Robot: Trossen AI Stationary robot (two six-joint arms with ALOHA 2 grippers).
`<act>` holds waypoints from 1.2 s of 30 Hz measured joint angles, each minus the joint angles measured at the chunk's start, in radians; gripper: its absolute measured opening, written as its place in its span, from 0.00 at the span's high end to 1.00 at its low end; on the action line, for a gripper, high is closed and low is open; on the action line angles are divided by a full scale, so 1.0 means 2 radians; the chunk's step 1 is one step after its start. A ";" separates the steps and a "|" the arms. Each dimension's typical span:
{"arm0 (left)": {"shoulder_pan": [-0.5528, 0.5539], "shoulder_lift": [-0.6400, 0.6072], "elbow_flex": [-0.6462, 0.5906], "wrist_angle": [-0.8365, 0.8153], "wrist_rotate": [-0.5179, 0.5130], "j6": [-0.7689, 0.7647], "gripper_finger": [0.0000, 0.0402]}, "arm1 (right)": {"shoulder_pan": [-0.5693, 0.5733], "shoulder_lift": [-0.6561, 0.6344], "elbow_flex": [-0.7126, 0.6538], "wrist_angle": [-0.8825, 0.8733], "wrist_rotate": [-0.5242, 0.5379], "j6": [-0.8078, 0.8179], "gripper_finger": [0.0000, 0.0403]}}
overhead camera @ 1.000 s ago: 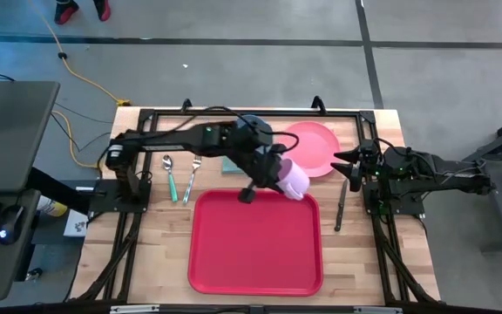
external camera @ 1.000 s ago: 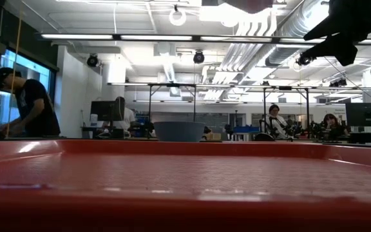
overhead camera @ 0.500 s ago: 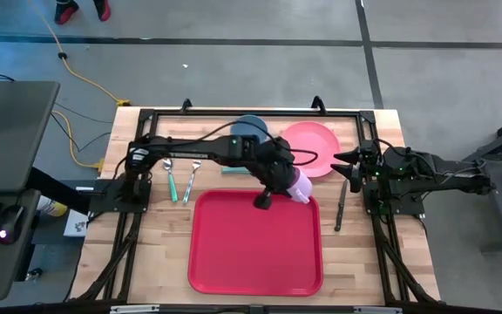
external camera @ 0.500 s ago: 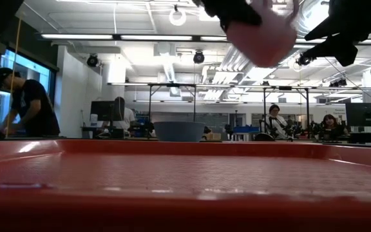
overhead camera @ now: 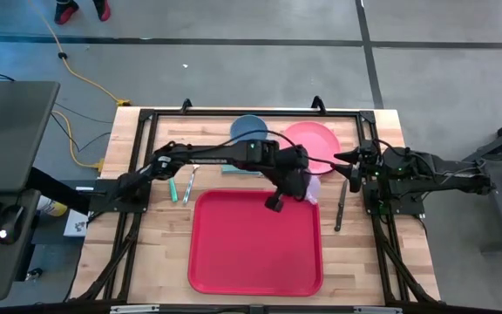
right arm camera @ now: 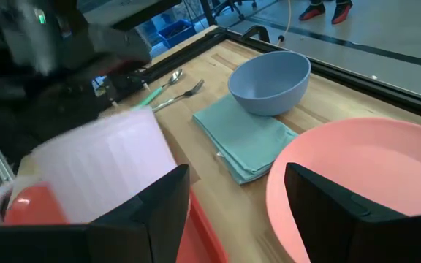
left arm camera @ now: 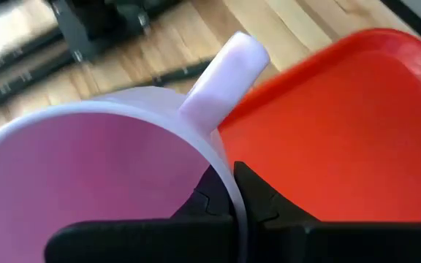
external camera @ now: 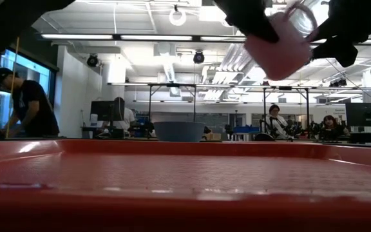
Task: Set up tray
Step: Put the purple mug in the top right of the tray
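A pale lilac mug (overhead camera: 308, 187) with a side handle (left arm camera: 225, 69) is in my left gripper (overhead camera: 288, 188), which is shut on it. It hangs in the air over the far right corner of the large red tray (overhead camera: 255, 249). The low view shows the mug (external camera: 279, 44) tilted, high above the tray's floor (external camera: 185, 174). My right gripper (overhead camera: 342, 166) waits open at the table's right side, beside the round pink plate (overhead camera: 314, 145). In the right wrist view the mug (right arm camera: 101, 168) is off to the left, partly behind the left finger. My left gripper holds the mug by its rim (left arm camera: 224, 164), close beside the handle. One finger (left arm camera: 205, 199) is inside the cup and the other (left arm camera: 260, 199) is outside, with the wall pinched between them. The mug is lifted clear and tilted.
A blue bowl (overhead camera: 248, 128) stands at the far edge and a teal napkin (right arm camera: 247, 142) lies near it. A spoon and a fork (overhead camera: 174, 185) with green handles lie left of the tray, and a knife (overhead camera: 340, 209) lies to its right. The tray's floor is bare.
My left gripper has carried the mug toward the table's right and slightly nearer, from the tray's far edge to over its far right corner. The arm has stretched out and uncovered the blue bowl. In the low view the mug came in from above and moved right.
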 joint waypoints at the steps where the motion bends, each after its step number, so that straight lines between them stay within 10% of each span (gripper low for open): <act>1: -0.002 -0.003 -0.007 -0.013 0.001 0.000 0.94 | 0.000 0.001 0.000 0.000 0.000 0.000 0.48; 24: -0.024 -0.001 0.018 -0.103 -0.064 0.095 0.94 | 0.000 0.025 -0.001 0.022 -0.009 0.013 0.48; 36: 0.018 -0.001 0.018 -0.094 -0.104 0.108 0.94 | 0.000 0.051 -0.001 0.128 -0.139 0.002 0.48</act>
